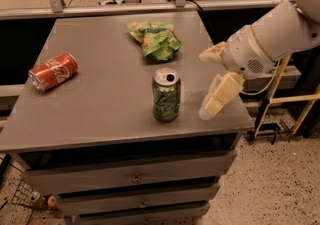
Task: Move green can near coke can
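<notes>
The green can [166,95] stands upright near the front middle of the grey table [100,114], silver top with pull tab showing. The coke can [53,71] lies on its side near the table's left edge, well apart from the green can. My gripper [209,81] hangs over the table's right part, just right of the green can and not touching it. It is open and empty, with one pale finger [211,53] farther back and the other finger [220,95] nearer the front edge.
A crumpled green and orange snack bag [155,40] lies behind the green can. The table is a cabinet with drawers [135,178] below. A yellow metal frame [295,100] stands to the right on the speckled floor. A rail runs along the back.
</notes>
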